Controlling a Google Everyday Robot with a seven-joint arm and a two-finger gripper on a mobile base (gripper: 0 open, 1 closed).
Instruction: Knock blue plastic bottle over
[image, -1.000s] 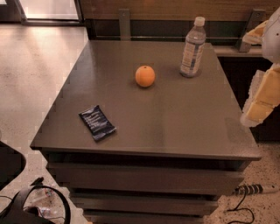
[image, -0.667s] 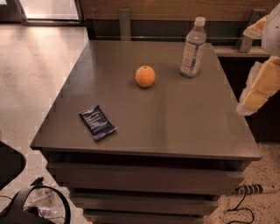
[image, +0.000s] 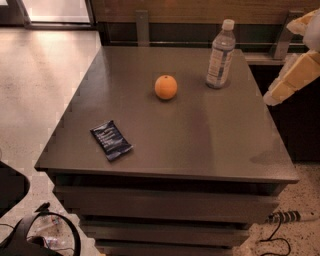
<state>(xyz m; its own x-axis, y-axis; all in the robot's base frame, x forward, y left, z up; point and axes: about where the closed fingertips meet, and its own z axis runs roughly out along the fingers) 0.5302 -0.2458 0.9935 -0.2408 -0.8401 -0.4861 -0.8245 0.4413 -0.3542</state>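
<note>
Likely light, smooth, tippy bottle (image: 220, 55): shove near cap (image: 228, 23). Gripper (image: 278, 92) right of bottle, apart; open.

There is one table (image: 200, 135), and three loose things are on it: one bottle (image: 220, 55), one orange (image: 165, 87) and one packet (image: 111, 140). The bottle stands near the table's far right corner, the orange towards its far middle, and the packet near its front left edge. One gripper (image: 275, 95) is just beyond the table's right edge. One power strip (image: 287, 217) lies below the table's front right corner.
</note>
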